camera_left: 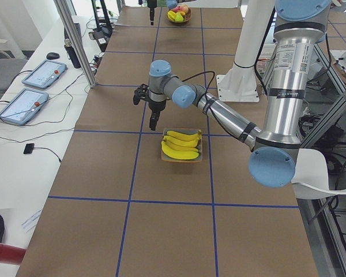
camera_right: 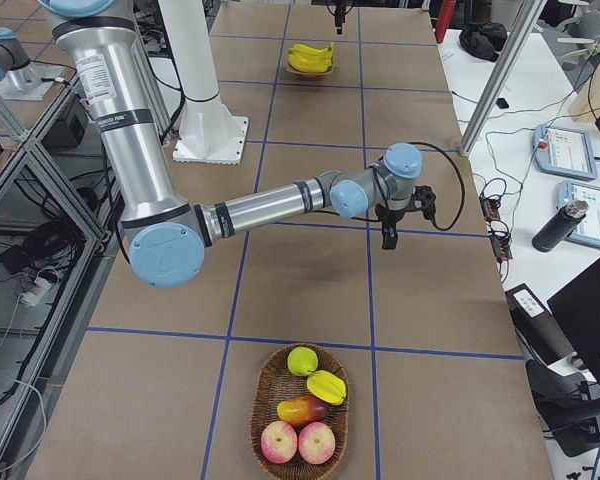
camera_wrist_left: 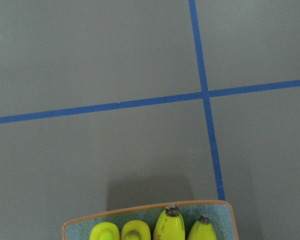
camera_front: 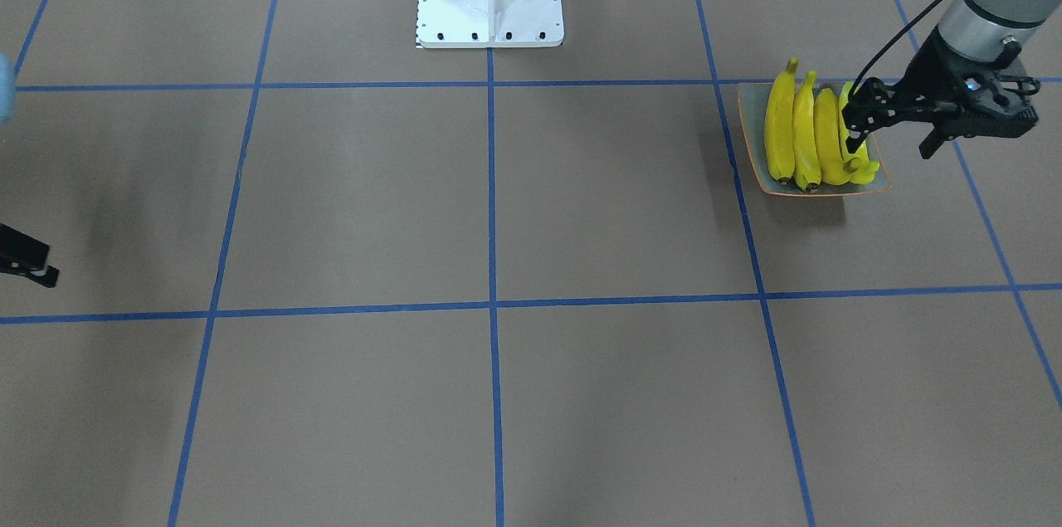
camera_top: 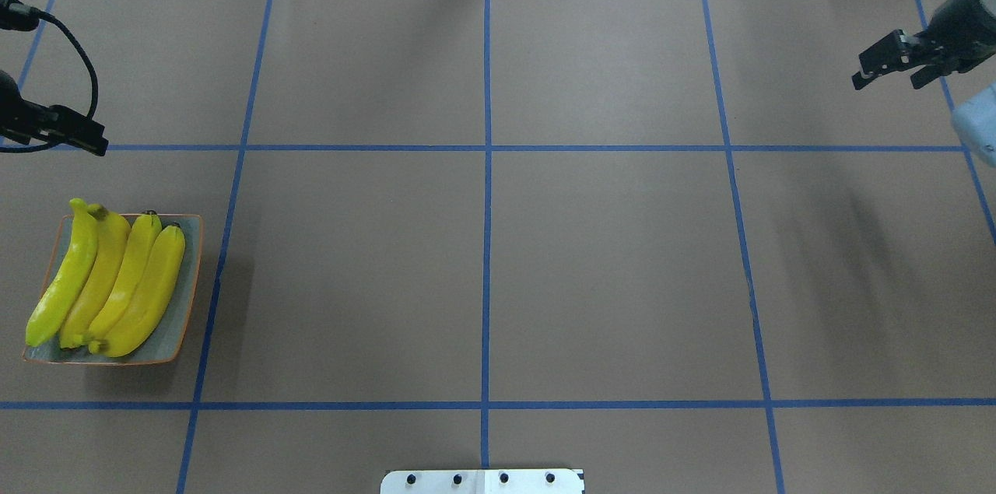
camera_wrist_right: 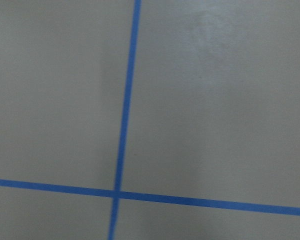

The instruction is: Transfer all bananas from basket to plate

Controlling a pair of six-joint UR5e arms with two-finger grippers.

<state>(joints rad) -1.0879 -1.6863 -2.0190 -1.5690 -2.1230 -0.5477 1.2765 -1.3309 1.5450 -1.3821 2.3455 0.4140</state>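
1. All four bananas lie side by side on the plate, touching. The outermost lies inside the rim, which should keep it from rolling off.
2. Left gripper hangs above the plate's edge away from the robot base, carrying nothing. Its jaws are parted. A low sweep over the plate could clip the stems.
3. Right gripper is well away from the plate, jaws open. Low risk.

All four bananas sat side by side on the plate by the table's left edge, basket way off at the right end.
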